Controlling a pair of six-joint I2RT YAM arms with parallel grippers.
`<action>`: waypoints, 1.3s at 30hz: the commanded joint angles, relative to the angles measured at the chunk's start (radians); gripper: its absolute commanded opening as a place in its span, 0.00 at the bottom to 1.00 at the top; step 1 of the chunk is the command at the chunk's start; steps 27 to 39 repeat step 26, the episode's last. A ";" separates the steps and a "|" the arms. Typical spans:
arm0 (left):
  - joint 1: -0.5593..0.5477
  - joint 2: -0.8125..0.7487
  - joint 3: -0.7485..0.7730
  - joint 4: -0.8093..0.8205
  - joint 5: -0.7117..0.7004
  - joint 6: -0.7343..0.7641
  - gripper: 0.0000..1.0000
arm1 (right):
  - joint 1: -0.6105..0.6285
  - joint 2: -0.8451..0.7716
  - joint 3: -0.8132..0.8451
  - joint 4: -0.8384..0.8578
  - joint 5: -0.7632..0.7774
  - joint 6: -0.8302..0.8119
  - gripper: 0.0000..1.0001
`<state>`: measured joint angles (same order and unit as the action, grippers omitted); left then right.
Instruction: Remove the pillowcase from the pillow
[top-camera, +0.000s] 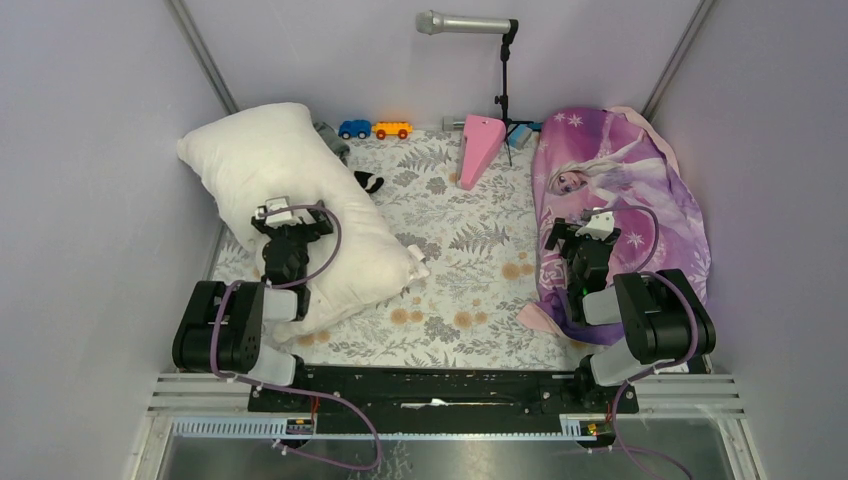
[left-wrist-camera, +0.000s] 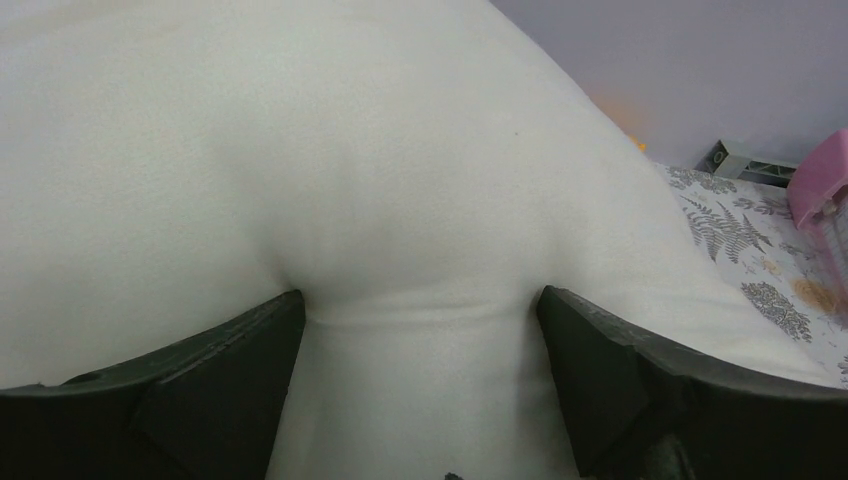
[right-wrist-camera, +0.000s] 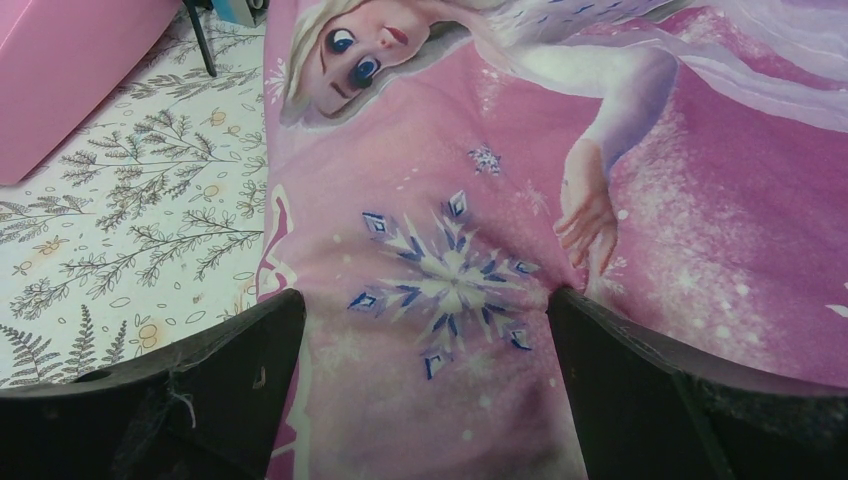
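My left gripper (left-wrist-camera: 420, 310), jaws wide, hovered nearest the pillow (top-camera: 270, 160) slanting from the counter's far-left corner; right gripper (right-wrist-camera: 425, 300) gaped likewise.

Central fern-print cloth (top-camera: 470, 260) lies open — pillow (top-camera: 290, 170) left, princess fabric (top-camera: 640, 190) right, microphone stand (top-camera: 503, 95) behind.

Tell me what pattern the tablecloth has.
The tablecloth is white with grey fern leaves and small orange flowers; the top external view shows it best.
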<state>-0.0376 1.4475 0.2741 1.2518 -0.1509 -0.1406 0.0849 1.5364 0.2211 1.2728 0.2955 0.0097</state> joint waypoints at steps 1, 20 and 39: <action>0.016 0.070 -0.033 -0.056 0.090 0.057 0.99 | -0.016 0.015 0.003 -0.005 0.011 0.019 0.99; 0.016 0.069 -0.027 -0.067 0.233 0.107 0.99 | -0.016 0.014 0.003 -0.005 0.011 0.019 0.99; 0.016 0.069 -0.027 -0.068 0.234 0.107 0.99 | -0.016 0.015 0.003 -0.005 0.011 0.018 0.99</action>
